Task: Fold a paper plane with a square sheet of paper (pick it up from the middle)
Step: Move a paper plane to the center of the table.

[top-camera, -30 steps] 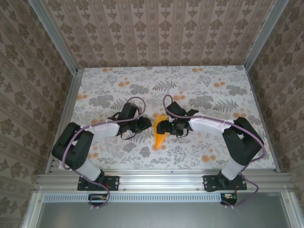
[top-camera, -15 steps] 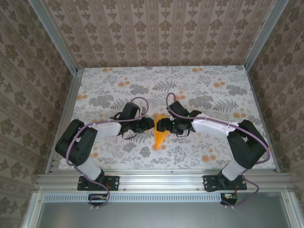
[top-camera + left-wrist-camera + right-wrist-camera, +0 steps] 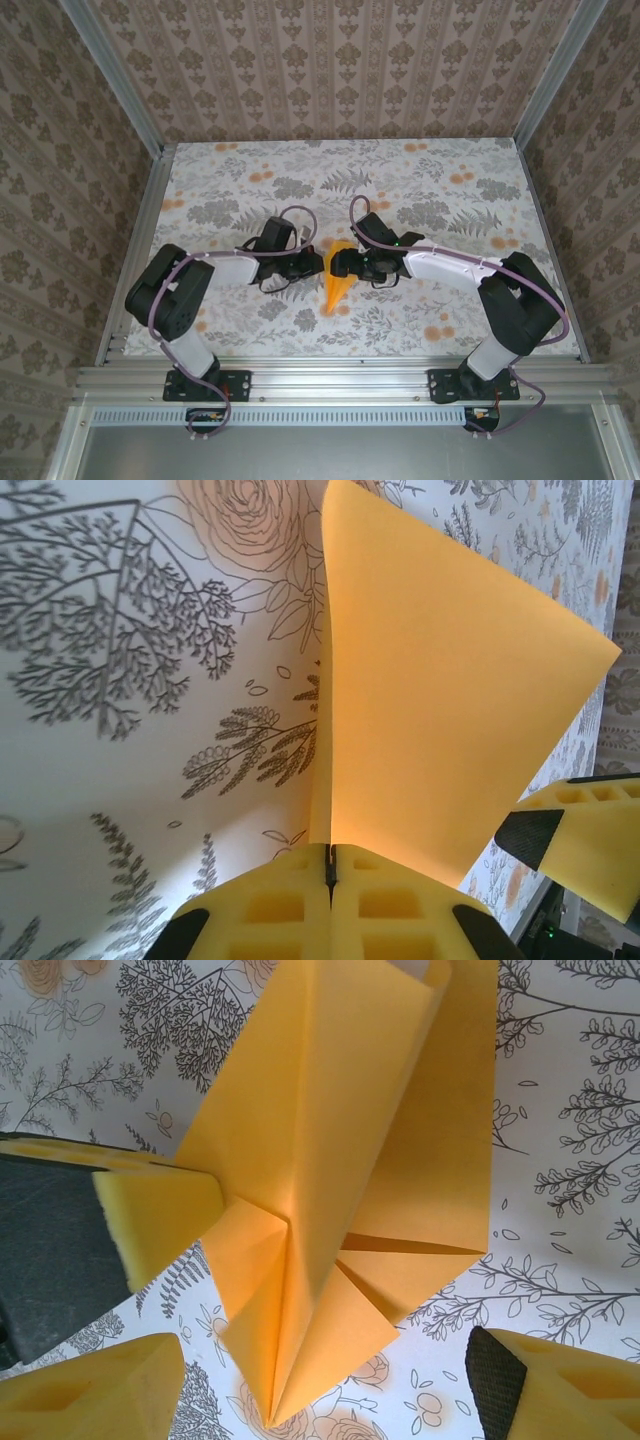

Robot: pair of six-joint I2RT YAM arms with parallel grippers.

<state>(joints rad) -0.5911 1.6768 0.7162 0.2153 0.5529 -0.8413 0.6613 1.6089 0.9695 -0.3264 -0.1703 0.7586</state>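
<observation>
Orange paper plane (image 3: 338,285) mid-fold, wing stage. Left hand (image 3: 330,865) clamped on its raised wing; right hand (image 3: 343,265) open alongside. Next, likely: press wing crease flat.

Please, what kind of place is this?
Probably a robot test cell, not a home: silver aluminium frame rails carry walls of brown patterned wallpaper around a table with a grey floral-print cover, and a left arm and a right arm are bolted at its near edge.
</observation>
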